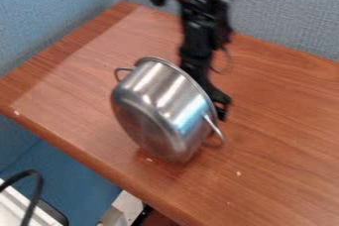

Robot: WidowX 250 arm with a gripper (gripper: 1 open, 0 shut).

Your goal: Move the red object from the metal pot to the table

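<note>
One round shiny steel pot (162, 111) stands tipped on its side on the reddish-brown wooden surface (284, 121), its mouth turned away. No red object shows, so progress is unclear. Behind the pot's rim, the black pincer (212, 99) is hidden; I cannot tell its opening or hold.
</note>
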